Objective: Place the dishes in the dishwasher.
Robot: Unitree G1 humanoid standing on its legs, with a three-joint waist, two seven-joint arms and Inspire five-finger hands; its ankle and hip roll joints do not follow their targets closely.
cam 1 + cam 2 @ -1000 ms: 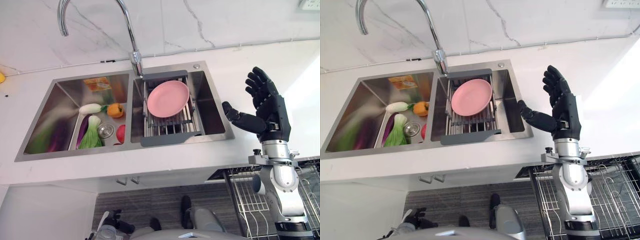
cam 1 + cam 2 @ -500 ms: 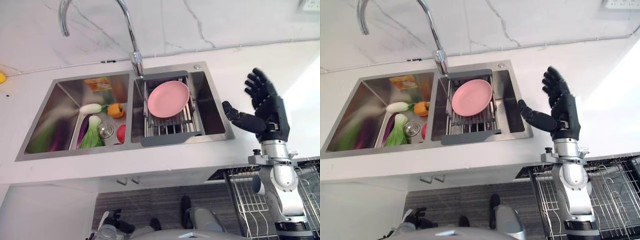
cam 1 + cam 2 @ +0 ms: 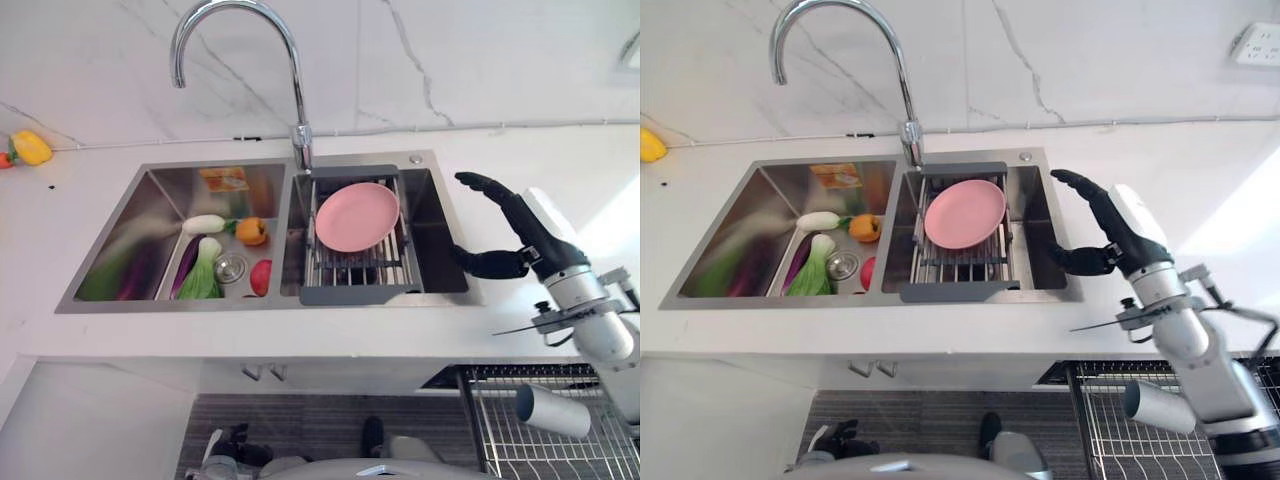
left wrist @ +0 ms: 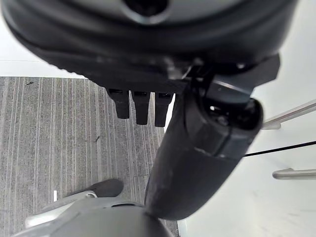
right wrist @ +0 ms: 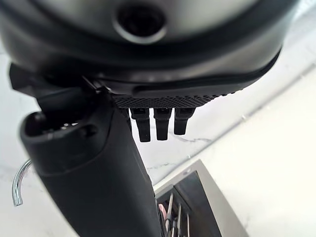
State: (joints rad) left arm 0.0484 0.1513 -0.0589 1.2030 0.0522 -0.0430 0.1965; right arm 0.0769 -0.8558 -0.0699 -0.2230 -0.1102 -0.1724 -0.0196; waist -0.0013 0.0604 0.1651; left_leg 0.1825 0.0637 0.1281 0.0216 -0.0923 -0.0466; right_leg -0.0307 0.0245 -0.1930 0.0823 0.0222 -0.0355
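I see only a grey cup loaded so far: the pink plate [image 3: 357, 216] leans on the drying rack [image 3: 358, 262] in the sink's right basin [image 3: 440, 240]. My right robot hand [image 3: 512, 232] hovers beside it, fingers spread, empty; grasping and loading remain.

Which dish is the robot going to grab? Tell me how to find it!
Look at the steel double sink under the curved faucet. Its right basin holds a wire drying rack, and the pink plate leans on it. It is the sink's one round pink dish; the left basin holds vegetables.
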